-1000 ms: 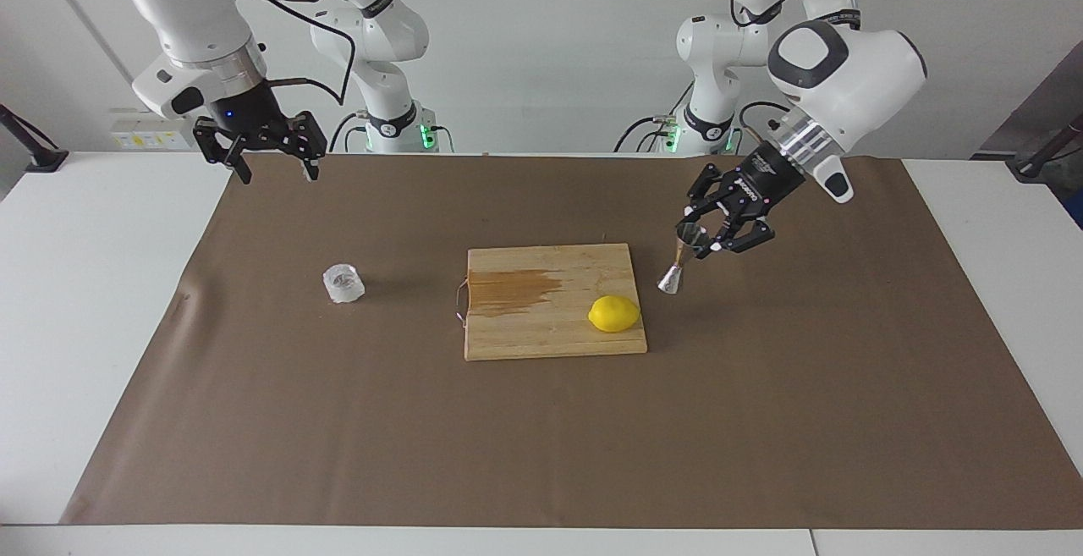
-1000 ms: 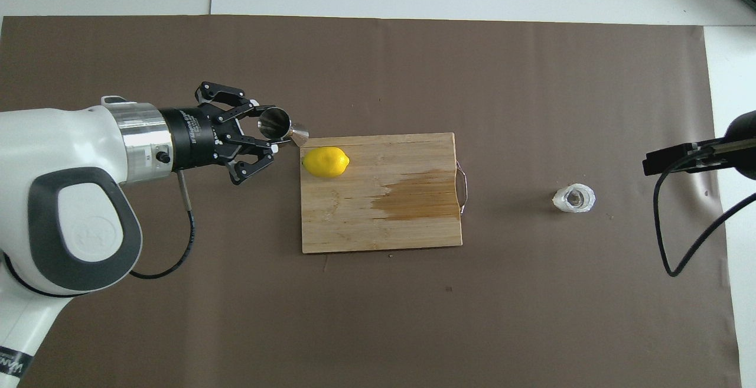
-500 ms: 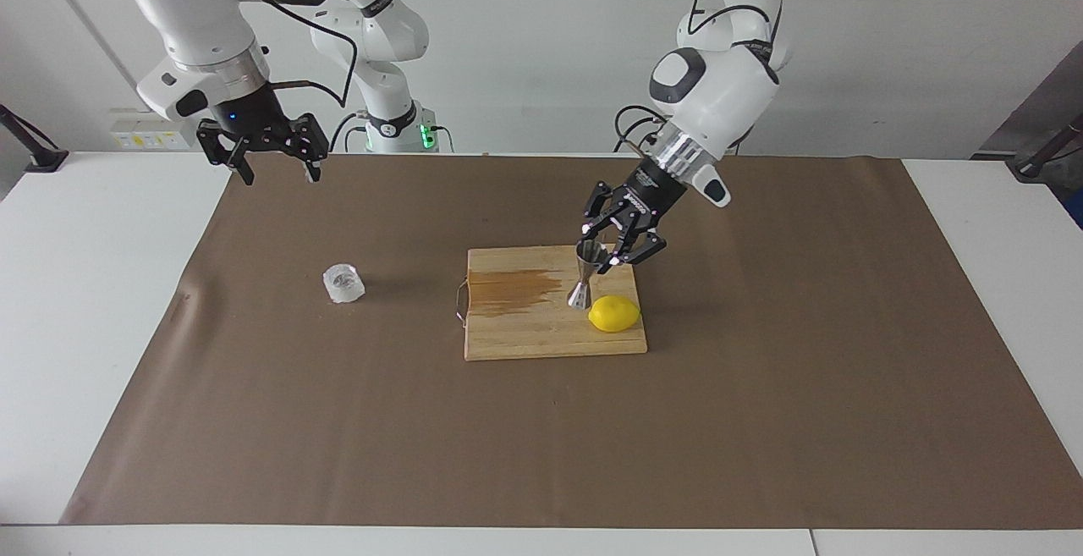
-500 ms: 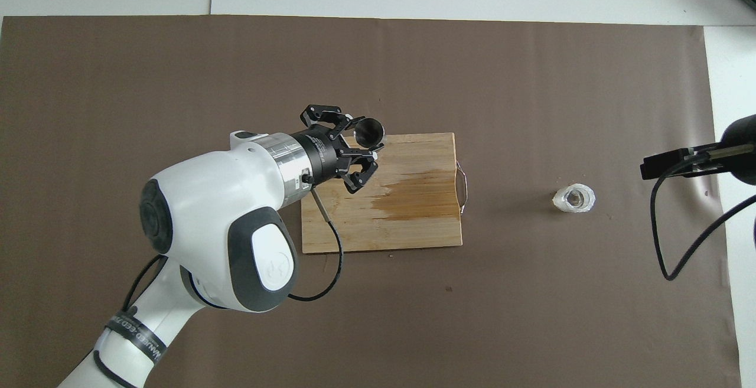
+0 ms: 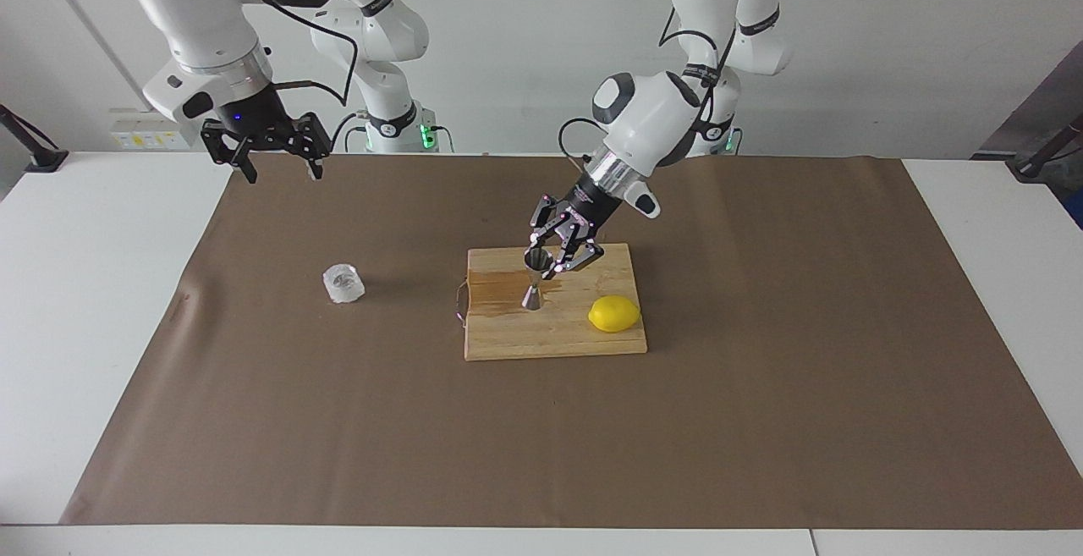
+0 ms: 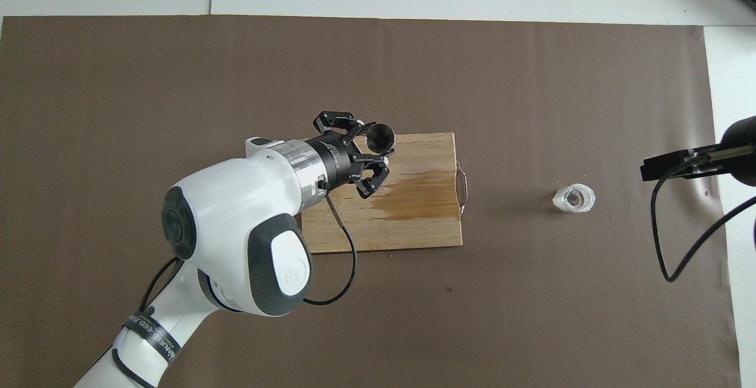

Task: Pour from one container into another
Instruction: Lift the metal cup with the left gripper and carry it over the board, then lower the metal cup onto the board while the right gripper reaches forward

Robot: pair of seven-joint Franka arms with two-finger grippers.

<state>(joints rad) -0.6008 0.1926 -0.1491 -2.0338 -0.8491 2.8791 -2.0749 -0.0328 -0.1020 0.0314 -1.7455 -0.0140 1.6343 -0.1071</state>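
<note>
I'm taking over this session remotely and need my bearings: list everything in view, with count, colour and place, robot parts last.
jigger: one, shiny steel, held upright in the left gripper over the cutting board
clear cup: one, whitish-translucent, on the paper toward the right arm's end of the table
lemon: one, yellow, on the cutting board, at its end toward the left arm
cutting board: one, light wood with a darker stain, mid-table on the paper
paper: one sheet, brown, covering most of the table
table: one, white
left gripper: one, black, shut on the jigger
right gripper: one, black, open, waiting in the air over the paper's end on the right arm's side
</note>
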